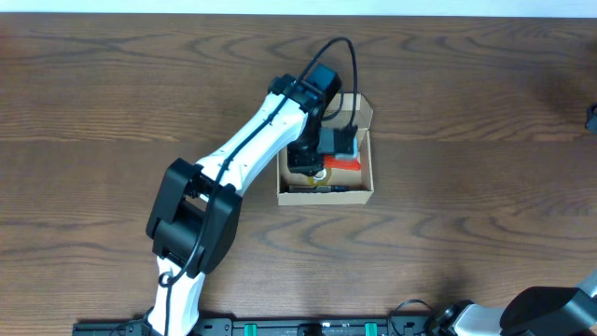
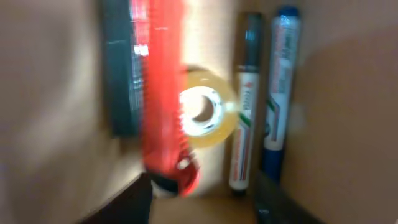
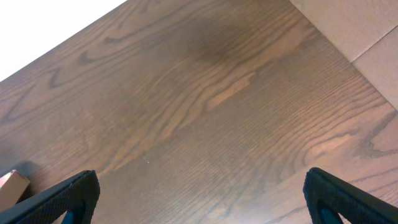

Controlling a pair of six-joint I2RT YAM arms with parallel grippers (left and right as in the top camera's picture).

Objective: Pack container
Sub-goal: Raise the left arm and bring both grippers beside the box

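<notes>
Our left gripper (image 2: 202, 208) hangs down above the container (image 2: 354, 118). Its jaws are parted and clamp nothing, and its dark fingers (image 2: 124, 205) show at the lower corners of the wrist view.

Just ahead of the fingertips lies a red tool (image 2: 161, 93), lengthwise away from the hand. Its near end lies below the fingertips, closer to the left finger. Both fingers are clear of it.

To the right of the tool, partly under it, is a tape roll (image 2: 202, 112). Further right are a black-capped marker (image 2: 245, 106) and a blue marker (image 2: 280, 93), side by side along the box wall. On the hand's left a dark grey flat item (image 2: 118, 68) rests against the other wall.

From above, the flap (image 1: 362, 107) beyond the hand stands open.

Far off to the right, our right gripper (image 3: 199, 186) waits with jaws spread wide over the bare table (image 3: 186, 93), holding nothing.

We judge the filling done or nearly so, since the overhead view shows several items in the box and none loose around it. What remains, as we read it, is lifting the left arm clear and folding the flap shut.
</notes>
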